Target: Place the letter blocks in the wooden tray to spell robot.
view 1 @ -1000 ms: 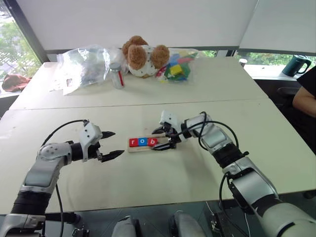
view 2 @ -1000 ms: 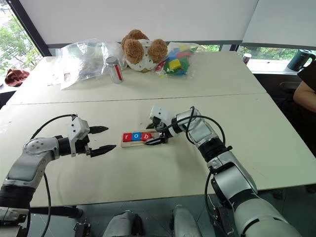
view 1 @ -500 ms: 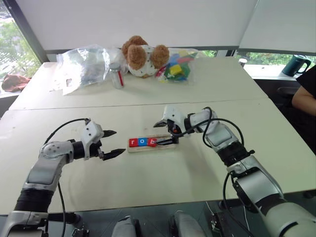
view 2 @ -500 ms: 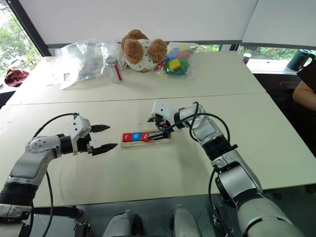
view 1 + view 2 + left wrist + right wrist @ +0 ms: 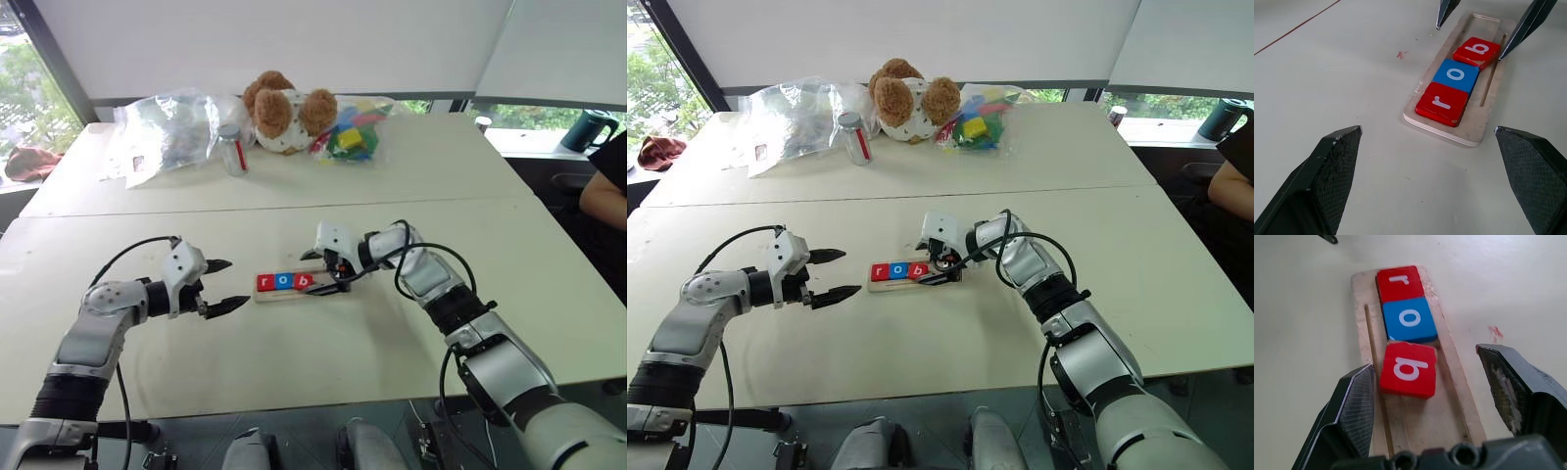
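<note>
A: Right wrist view has the right gripper (image 5: pixel 1425 382) w/ fingers apart, one each side of the b block (image 5: pixel 1408 369), not squeezing it. So b's been let go?

B: Looks so. Half a sec back that gripper was already low over the wooden tray (image 5: pixel 297 290); now it's still low over the tray's right half, jaws straddling b, nothing held. b sits a bit crooked, touching the o block (image 5: pixel 1409 318), far rim side.

A: And r?

B: r block (image 5: pixel 1442 103) at the tray's left end, then o, then b. Three in, right half of tray bare. 2nd o and t not visible anywhere.

A: Left gripper (image 5: pixel 221 285)?

B: Wide open, empty, hovering left of the tray, same spot as before. My guess: right is nudging b straight, then 2 tiles to go
</note>
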{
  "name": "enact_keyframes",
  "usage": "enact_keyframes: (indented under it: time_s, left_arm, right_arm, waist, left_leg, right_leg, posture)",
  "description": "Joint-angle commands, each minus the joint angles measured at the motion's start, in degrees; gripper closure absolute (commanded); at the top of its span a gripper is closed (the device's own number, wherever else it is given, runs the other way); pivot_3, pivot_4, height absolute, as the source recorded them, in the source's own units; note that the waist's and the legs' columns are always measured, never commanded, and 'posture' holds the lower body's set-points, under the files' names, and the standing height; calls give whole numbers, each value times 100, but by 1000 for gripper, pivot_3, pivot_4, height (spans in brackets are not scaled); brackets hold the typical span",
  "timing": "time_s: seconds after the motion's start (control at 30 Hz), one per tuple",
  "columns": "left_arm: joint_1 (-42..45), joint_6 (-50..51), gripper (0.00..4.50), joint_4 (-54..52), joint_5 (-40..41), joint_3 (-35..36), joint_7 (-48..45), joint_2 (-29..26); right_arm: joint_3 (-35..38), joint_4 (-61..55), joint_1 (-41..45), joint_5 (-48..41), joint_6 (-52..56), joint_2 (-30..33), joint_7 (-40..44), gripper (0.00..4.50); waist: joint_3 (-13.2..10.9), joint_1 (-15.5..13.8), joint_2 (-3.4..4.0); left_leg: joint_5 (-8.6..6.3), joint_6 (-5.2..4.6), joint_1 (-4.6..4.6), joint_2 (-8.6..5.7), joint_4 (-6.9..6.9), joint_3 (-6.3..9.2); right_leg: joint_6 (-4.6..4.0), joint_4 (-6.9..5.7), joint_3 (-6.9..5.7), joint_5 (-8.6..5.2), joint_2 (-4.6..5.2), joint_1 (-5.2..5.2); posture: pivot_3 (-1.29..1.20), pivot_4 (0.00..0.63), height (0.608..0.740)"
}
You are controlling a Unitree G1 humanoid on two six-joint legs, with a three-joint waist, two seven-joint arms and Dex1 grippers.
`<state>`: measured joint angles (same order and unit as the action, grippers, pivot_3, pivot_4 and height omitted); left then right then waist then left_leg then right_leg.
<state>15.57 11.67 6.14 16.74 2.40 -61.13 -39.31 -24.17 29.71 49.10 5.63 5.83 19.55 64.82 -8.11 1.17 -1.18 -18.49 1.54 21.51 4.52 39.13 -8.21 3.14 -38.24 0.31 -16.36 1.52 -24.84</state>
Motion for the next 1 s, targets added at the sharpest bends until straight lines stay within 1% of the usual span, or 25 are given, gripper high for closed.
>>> enact_keyframes:
  time_s: [0.03,0.2,0.4,0.57,0.67,0.73,0.77,0.9,1.0]
  left_arm:
    - [61,-138,0,-40,2,26,8,3]
    - [74,-158,0,-17,-5,13,18,28]
    - [70,-186,0,-5,-6,3,15,42]
    - [103,-181,0,4,6,7,-9,24]
    - [159,-214,0,65,-2,2,-31,-2]
    - [201,-242,0,109,-2,-2,-52,-11]
    - [255,-279,0,123,-14,-25,-70,-8]
    - [445,-26,0,-322,183,-125,-250,-35]
    - [491,435,0,-975,458,-227,-461,-107]
  right_arm:
    - [88,101,265,70,-224,-38,-105,895]
    - [111,197,326,95,-293,-55,-134,895]
    - [129,-21,230,23,-231,-38,-44,895]
    - [389,-822,-4,-376,360,81,153,895]
    - [647,-1307,-184,-457,716,212,-113,895]
    - [877,-1564,-292,-490,999,305,-422,895]
    - [1122,-1704,-365,-481,1200,370,-753,895]
    - [2448,-2578,-777,-492,2706,422,-2389,895]
    - [3231,-3539,-1210,-375,3930,180,-3496,895]
  waist:
    - [0,2,0]
    - [0,2,0]
    - [0,1,0]
    - [0,-3,0]
    - [0,-8,0]
    - [0,-20,0]
    - [0,-21,0]
    - [0,-61,0]
    - [0,-38,-1]
  left_leg:
    - [0,0,0,0,0,0]
    - [0,0,0,0,-1,0]
    - [0,0,0,0,0,-1]
    - [0,0,0,1,-1,2]
    - [0,0,1,2,0,3]
    - [0,0,1,0,1,3]
    - [0,0,2,-1,1,3]
    - [0,1,10,-2,2,7]
    - [0,2,24,-1,1,15]
  right_leg:
    - [0,0,0,0,0,0]
    - [0,0,0,0,0,0]
    - [0,0,0,0,1,0]
    - [0,0,0,0,0,0]
    - [0,0,0,0,2,0]
    - [0,1,0,0,5,1]
    - [0,1,0,0,5,1]
    - [0,4,-3,0,7,-1]
    - [0,9,-1,0,8,-11]
  posture:
    - [0,150,740]
    - [0,150,740]
    - [0,150,740]
    - [0,150,740]
    - [0,150,740]
    - [0,150,740]
    - [0,150,740]
    - [0,150,740]
    - [0,150,740]
